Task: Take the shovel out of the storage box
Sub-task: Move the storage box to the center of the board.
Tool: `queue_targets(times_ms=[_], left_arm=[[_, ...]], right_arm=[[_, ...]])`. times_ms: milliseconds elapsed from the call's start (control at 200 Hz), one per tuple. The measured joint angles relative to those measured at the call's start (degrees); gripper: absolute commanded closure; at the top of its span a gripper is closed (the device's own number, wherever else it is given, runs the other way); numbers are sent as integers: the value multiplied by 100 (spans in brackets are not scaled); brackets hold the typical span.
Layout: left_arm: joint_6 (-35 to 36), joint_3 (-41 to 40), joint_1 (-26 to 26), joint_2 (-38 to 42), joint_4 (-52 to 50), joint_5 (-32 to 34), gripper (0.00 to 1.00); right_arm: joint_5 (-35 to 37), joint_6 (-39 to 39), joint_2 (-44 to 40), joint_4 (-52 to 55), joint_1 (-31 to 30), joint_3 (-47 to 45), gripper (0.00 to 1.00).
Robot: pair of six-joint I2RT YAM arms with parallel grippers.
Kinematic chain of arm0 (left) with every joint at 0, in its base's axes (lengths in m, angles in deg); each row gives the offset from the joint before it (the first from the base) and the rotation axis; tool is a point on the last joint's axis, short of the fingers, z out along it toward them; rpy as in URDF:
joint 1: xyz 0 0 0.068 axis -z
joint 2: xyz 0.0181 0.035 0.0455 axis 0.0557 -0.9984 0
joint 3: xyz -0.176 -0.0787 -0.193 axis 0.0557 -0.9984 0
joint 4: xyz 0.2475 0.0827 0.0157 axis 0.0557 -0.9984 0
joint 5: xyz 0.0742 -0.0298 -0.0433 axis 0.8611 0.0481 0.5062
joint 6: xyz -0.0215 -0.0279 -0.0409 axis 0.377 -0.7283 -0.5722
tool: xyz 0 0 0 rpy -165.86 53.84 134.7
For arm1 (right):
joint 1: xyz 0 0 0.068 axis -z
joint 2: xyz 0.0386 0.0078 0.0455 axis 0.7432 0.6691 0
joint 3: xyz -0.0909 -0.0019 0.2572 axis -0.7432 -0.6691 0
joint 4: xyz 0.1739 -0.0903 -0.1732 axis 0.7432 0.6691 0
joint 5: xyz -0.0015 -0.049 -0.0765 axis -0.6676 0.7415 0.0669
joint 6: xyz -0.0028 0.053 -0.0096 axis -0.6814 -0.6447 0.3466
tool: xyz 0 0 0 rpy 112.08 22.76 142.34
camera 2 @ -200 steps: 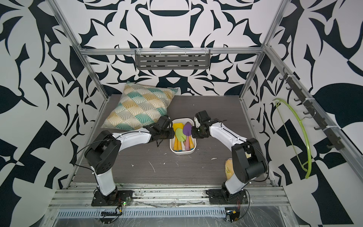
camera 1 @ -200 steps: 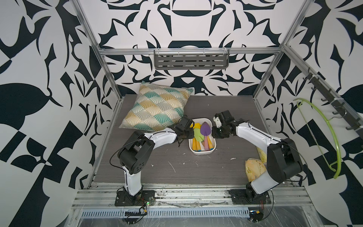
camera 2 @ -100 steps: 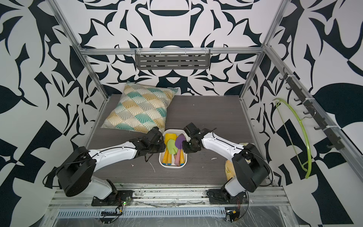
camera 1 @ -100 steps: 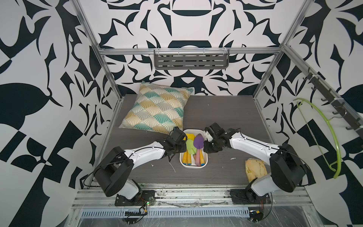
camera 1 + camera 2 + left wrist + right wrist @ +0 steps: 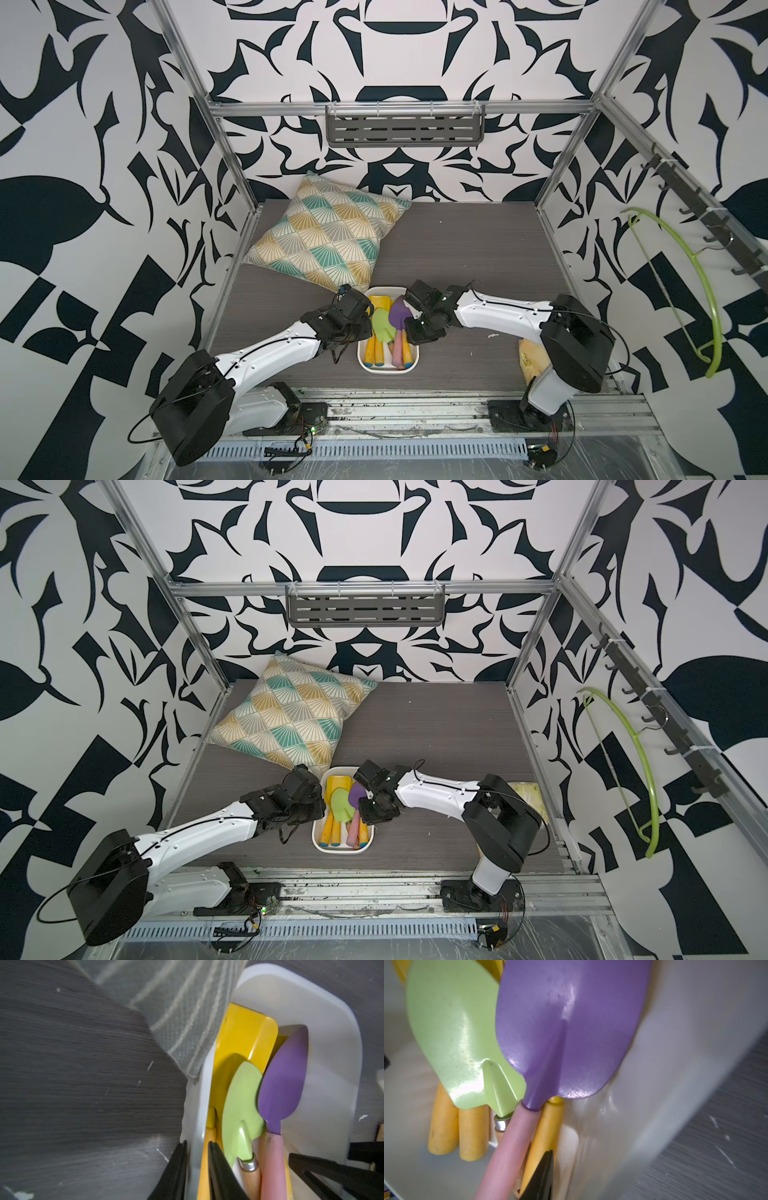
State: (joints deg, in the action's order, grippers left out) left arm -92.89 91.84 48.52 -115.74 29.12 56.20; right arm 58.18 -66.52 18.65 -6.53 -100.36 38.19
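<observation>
Across bench (image 5: 478, 249), away from pillow (image 5: 328, 241), pulls box (image 5: 388, 371) from mid-bench toward front edge over the last second; has it now close to that edge, about mid-width, with far left corner touching or just beside the pillow's tip; amounts to repositioning only, with nothing lifted out yet.

Clamps box's left wall with left gripper (image 5: 196, 1145), one finger inside and one outside, closed down onto the plastic; looks like the anchoring hold for what follows.

Straddles right wall with right gripper (image 5: 412, 333); shows only one finger (image 5: 542, 1174) in the wrist view, inside the box beside the pink handle; cannot tell whether pinching the wall or already slackening; grips no shovel either way.

Leaves every tool inside box: purple shovel (image 5: 566, 1028) on top along right wall, blade toward far end, pink handle toward front edge; green shovel (image 5: 452, 1028) just beside it, blade edge tucked under the purple one; yellow tools (image 5: 370, 353) underneath.

Probably calls next for freeing right gripper from the wall and closing on the pink handle, with left gripper steadying box; risks dragging green shovel along, given the overlapping blades.
</observation>
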Motion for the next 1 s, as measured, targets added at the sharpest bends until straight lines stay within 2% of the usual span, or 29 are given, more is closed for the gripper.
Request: queue_targets(times_ms=[255,460,555,765,850,930,1000], left_arm=[[284,33,-654,-52,-269,-31,78],[511,35,-990,153,-450,0,69],[619,55,-1071,146,-516,2,65],[826,199,-1355,48,-533,-13,66],[981,299,-1486,-2,-573,28,59],[1064,442,-1510,7,-691,166,48],[1128,555,-1510,109,-807,256,45]], right_arm=[[-92,136,656,173,-33,769,73],[-210,278,968,122,-50,1119,71],[-297,295,1008,46,-50,1141,68],[-372,304,844,37,-61,1141,63],[-398,310,750,37,-63,1141,62],[-378,315,686,46,-61,1139,61],[-328,339,599,63,-61,1137,60]])
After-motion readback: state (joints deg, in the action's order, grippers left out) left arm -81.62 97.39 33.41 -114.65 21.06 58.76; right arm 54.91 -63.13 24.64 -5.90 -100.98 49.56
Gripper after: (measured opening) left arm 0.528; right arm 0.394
